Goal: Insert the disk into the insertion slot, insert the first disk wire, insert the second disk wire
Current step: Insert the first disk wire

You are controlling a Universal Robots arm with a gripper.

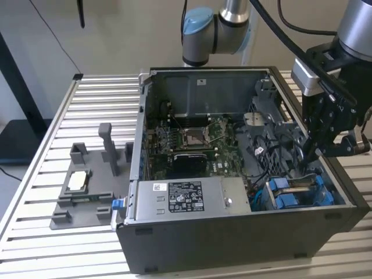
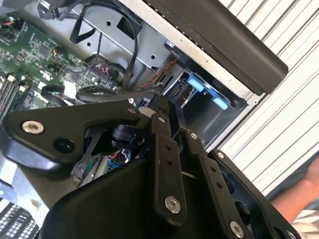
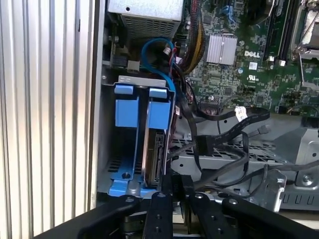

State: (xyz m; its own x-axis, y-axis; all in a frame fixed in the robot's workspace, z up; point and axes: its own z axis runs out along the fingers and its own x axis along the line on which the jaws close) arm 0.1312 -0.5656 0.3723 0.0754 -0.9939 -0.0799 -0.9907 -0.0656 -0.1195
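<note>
— How far along am I?
— Your disk (image 3: 155,159) sits in the insertion slot (image 3: 108,149); both wires (image 3: 204,144) look unplugged. Your claw (image 3: 174,183) hangs just beside it; spread or pinching, I cannot tell.

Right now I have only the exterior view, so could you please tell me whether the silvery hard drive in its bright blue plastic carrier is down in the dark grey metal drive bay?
Observer: Yes. In the first wrist view the silvery hard drive stands on edge under its bright blue plastic carrier, inside the dark grey metal drive bay.
Operator: Thank you. Is any wire plugged into it?
Observer: I see none. Its connector strip looks bare.
Operator: Is a wire close by?
Observer: A black cable plug hangs beside that strip, apart from it.
</note>
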